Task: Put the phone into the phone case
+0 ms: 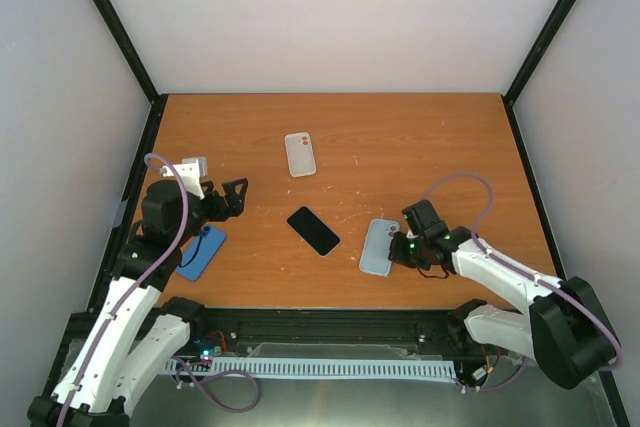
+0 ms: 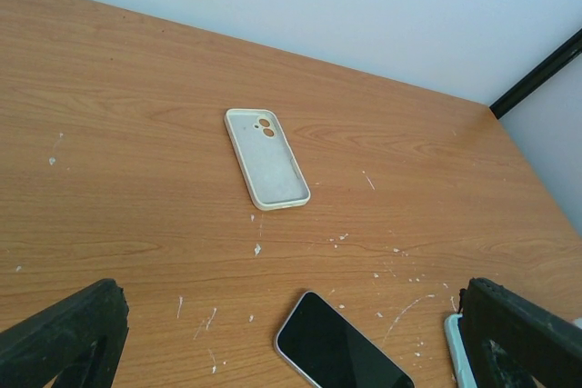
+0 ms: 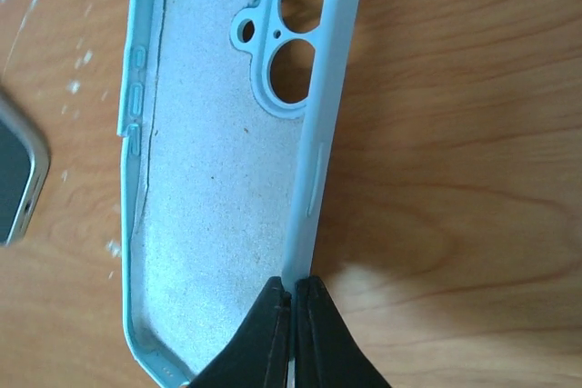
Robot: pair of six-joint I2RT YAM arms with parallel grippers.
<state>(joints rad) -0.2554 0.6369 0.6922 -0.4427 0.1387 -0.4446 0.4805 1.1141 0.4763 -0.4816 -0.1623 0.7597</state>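
Right end effector (image 3: pixel 295 295), frame bottom, pinches phone case (image 3: pixel 218 224) side wall: soft, light, likely flexes. Phone (image 1: pixel 313 230) glossy, probably slippery; take by long edges. Left end effector (image 1: pixel 237 199) wide.

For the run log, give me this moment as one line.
right tool: shut on light blue case wall | left tool: open, empty | phone: on table, outside case

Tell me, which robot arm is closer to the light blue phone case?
Right. The right fingers pinch the side wall of the pale sky-blue soft rectangular phone case. The left fingers hang open far away, beyond the glossy black rectangular phone.
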